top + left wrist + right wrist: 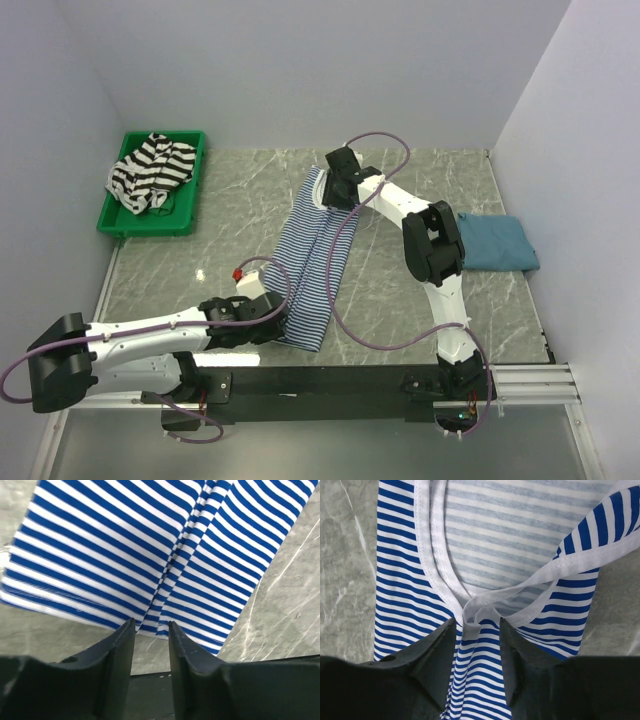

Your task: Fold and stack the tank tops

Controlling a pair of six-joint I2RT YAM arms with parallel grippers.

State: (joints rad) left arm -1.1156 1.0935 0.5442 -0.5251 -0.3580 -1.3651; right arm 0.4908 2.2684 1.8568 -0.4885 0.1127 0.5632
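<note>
The blue-and-white striped tank top (pixel 312 262) lies stretched out lengthwise in the middle of the table, folded narrow. My left gripper (pixel 276 322) is open at its near hem; in the left wrist view the gripper (pixel 150 625) has its tips just at the hem edge of the striped top (pixel 150 545), with nothing between them. My right gripper (pixel 337 187) is open over the far strap end; in the right wrist view the gripper (pixel 476 625) straddles a bunched white-edged strap (pixel 485 607). The teal top (pixel 497 243) lies folded at the right. The black-and-white striped top (pixel 150 170) is in the bin.
A green bin (pixel 190 205) stands at the far left corner. A small red-and-white part sits on my left gripper. The black front rail (pixel 330 380) runs along the near table edge. Walls close in the left, far and right sides.
</note>
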